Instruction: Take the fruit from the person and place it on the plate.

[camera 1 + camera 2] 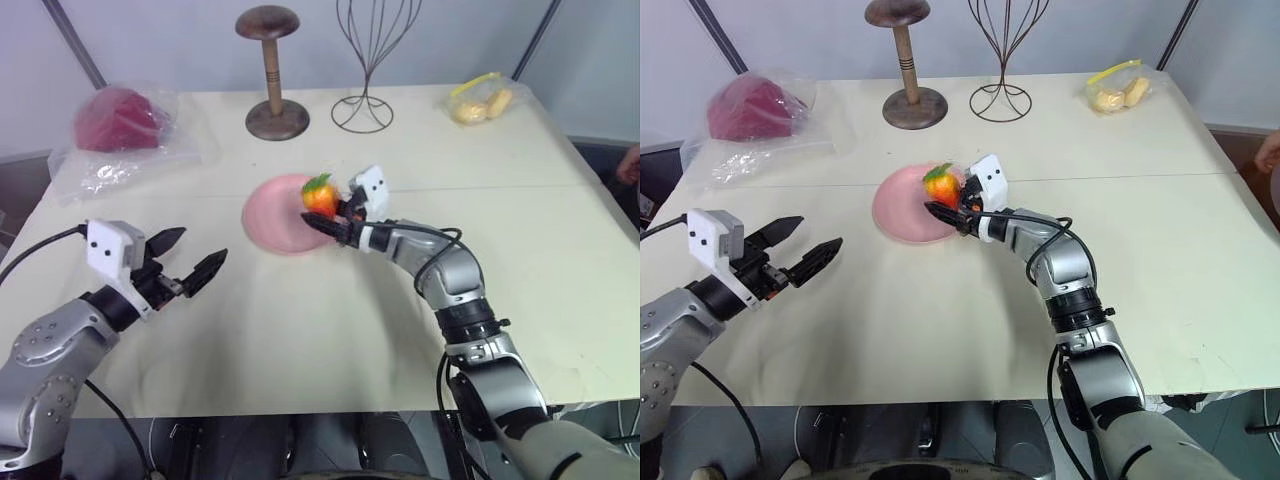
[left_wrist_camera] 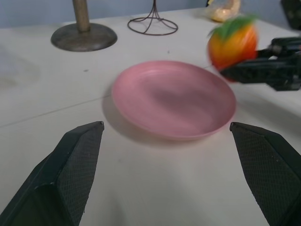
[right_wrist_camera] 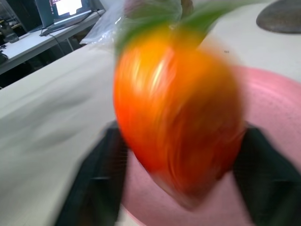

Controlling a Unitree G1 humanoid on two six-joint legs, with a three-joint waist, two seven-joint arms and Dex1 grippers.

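Bench [image 1: 330, 340], with a bare cream top, carries everything. At its far left corner a clear plastic bag [image 1: 120, 140] holds a dark red lump [image 1: 115, 118]; at the far right corner a smaller clear bag [image 1: 480, 100] holds yellow items. No writing can be read anywhere. A brown wooden stand [image 1: 272, 75] and a wire stand [image 1: 368, 70] rise along the far edge. The pink plate [image 1: 270, 222] lies mid-bench. The right end effector [image 1: 335, 215] reaches over the plate's right rim, its fingers either side of the fruit [image 1: 320, 195]; whether they grip it I cannot tell. The left end effector [image 1: 190, 262] hovers spread wide, empty, well left of the plate.
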